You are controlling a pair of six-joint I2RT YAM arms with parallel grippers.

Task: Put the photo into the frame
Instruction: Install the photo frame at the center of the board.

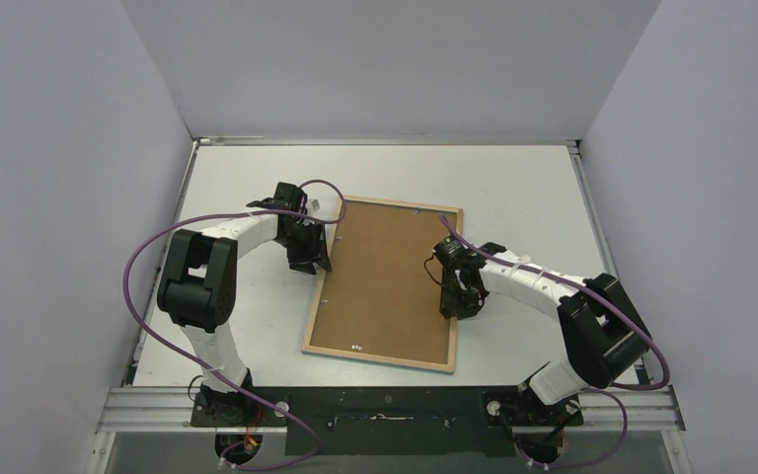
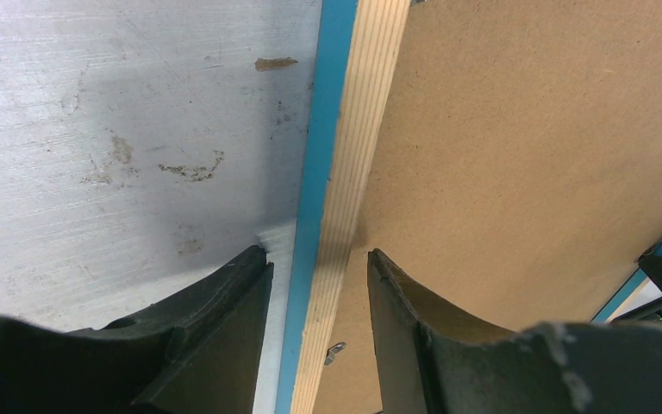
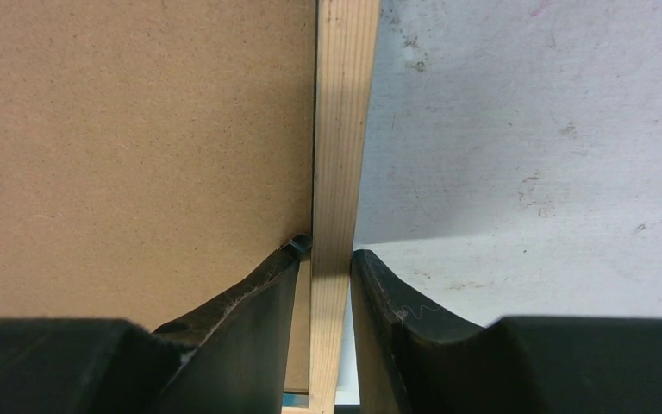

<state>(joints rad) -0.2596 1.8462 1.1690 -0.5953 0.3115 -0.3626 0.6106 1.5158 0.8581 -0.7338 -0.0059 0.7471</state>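
Note:
The frame (image 1: 380,359) lies face down mid-table, its light wood back up and a brown backing board (image 1: 387,281) inside it. The photo is out of view. My left gripper (image 1: 318,259) straddles the frame's left rail (image 2: 358,147), whose blue front edge (image 2: 323,129) shows. This gripper (image 2: 317,252) is open, with a gap on each side of the rail. My right gripper (image 1: 454,306) is at the right rail (image 3: 345,129). Its jaws (image 3: 329,252) are part open around that rail, one fingertip on the board side, the other on the table side.
The grey table (image 1: 247,326) is scuffed and walled on three sides. A small metal tab (image 2: 336,351) sits on the backing board (image 2: 526,155) beside the left rail. The arm bases stand at the near edge.

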